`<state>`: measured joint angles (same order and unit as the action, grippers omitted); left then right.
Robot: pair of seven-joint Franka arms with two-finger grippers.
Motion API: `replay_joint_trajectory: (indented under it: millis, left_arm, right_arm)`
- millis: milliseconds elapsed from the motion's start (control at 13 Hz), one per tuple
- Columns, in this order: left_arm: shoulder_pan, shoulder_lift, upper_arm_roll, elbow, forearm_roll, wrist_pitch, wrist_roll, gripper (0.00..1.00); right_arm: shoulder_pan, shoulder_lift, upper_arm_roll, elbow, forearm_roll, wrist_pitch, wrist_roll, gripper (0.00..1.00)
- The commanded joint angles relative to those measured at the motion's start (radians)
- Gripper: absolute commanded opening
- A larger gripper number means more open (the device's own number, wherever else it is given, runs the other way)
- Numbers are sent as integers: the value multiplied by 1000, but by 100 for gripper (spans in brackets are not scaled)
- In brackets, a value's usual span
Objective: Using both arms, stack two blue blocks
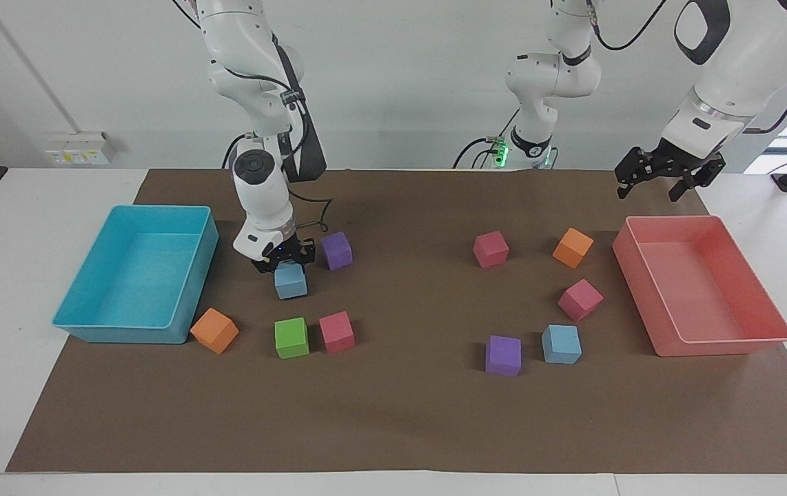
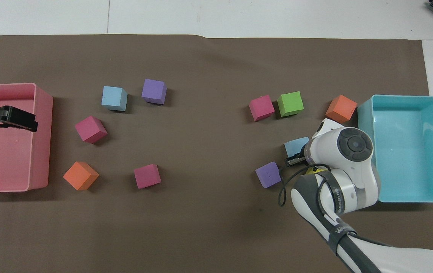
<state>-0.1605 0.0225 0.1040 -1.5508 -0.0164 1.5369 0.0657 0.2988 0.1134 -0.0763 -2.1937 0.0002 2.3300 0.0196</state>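
Gripping one blue block [image 1: 291,282] beside the purple cube [image 1: 336,250], the right gripper [image 1: 286,260] clamps its sides; the left gripper [image 1: 669,176] hangs open over the pink bin [image 1: 731,342] — the other blue block [image 1: 561,344] sits near it.

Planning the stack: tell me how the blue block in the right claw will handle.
The blue block looks matte and foam-like, so probably light and grippy. Flat cube faces: unlikely to roll. The right claw may dent it if squeezed hard.
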Motion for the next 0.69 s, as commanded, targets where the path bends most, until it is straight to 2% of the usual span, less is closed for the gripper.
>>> replay_joint_trajectory:
  millis: [0, 154, 386, 463, 617]
  left_arm:
    - [2, 0, 0, 5, 15, 5, 0, 100]
    - [2, 0, 0, 5, 15, 5, 0, 100]
    - [2, 2, 0, 5, 15, 6, 0, 100]
    - [2, 2, 0, 5, 15, 5, 0, 100]
    - [2, 2, 0, 5, 15, 6, 0, 100]
  right_arm:
    - [2, -35, 3, 119, 21, -148, 87, 0]
    - [13, -14, 9, 230, 21, -256, 141, 0]
    - [72, 23, 13, 327, 61, -296, 230, 0]
    - [86, 52, 13, 386, 105, -325, 247, 0]
    - [137, 147, 15, 515, 110, -385, 302, 0]
